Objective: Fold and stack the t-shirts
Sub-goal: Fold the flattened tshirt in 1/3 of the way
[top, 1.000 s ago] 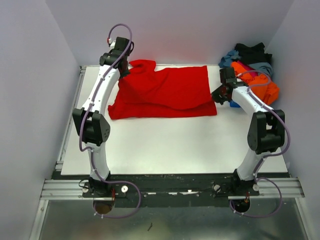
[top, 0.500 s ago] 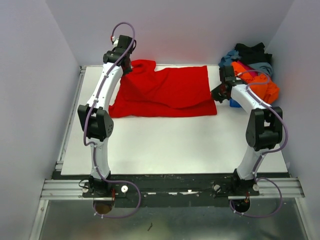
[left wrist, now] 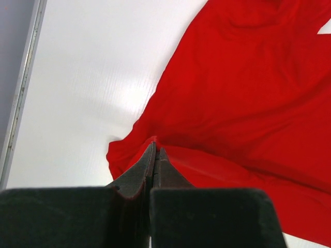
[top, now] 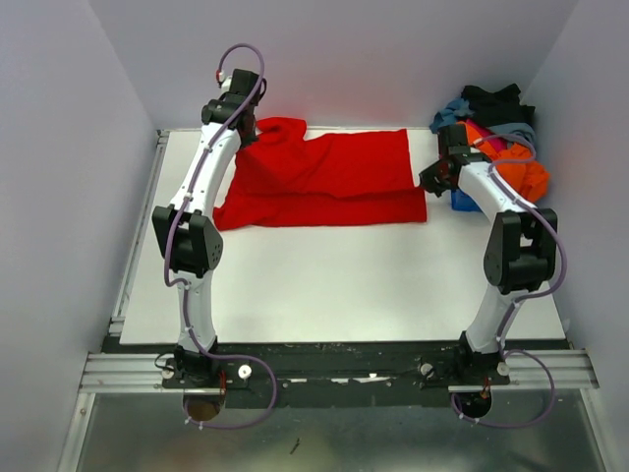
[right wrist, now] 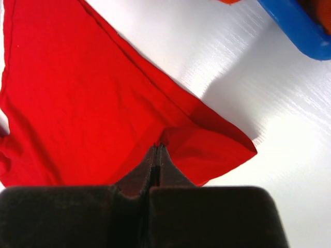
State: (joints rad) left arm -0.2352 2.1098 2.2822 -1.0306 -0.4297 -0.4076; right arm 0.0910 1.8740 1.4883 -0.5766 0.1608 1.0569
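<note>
Left wrist shows your left pincer [left wrist: 155, 149] clamped on the shirt [left wrist: 232, 77]; your right pincer [right wrist: 158, 148] grips its other end. Holding both ends should keep the fold even.

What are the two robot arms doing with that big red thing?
They are working on a bright red cloth t-shirt, which lies spread across the far part of the white table. The left gripper is pinched shut on the shirt's left edge, and the right gripper is pinched shut on its right corner. It looks like they are part-way through folding it. A heap of other shirts, orange, blue and black, waits in the far right corner.
</note>
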